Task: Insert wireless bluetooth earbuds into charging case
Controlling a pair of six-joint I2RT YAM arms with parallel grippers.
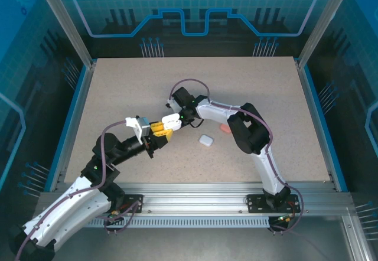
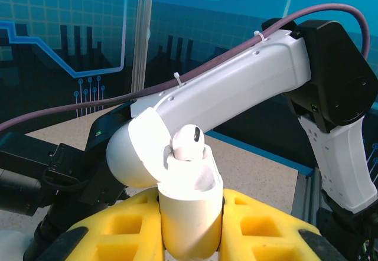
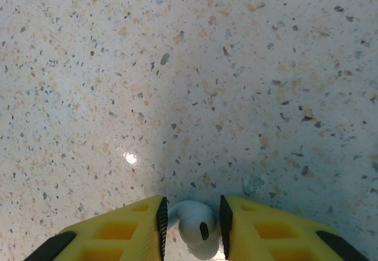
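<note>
**Step in hand:** loading the second earbud.

The left gripper [image 2: 190, 222] was clenched on the body of the charging case [image 2: 192, 184]. It held the case upright over the middle of the worktop [image 1: 118, 95], slightly toward the left edge, with the lid [image 2: 139, 152] hinged back. The seated earbud [image 2: 188, 142] occupied one well, its rounded white head standing proud of the rim.

The right gripper [image 3: 192, 217] was closing around the second earbud [image 3: 198, 228]. This was a glossy white bulb with a dark oval port facing the wrist camera (its stem was hidden between the pads). It lay on speckled worktop.

**Next move, by judgement:**
1. Bring the second earbud over the vacant well.
2. Turn the stem downward.
3. Lower it straight.
4. Release.

A tilted entry would probably jam against the seated earbud.
</note>
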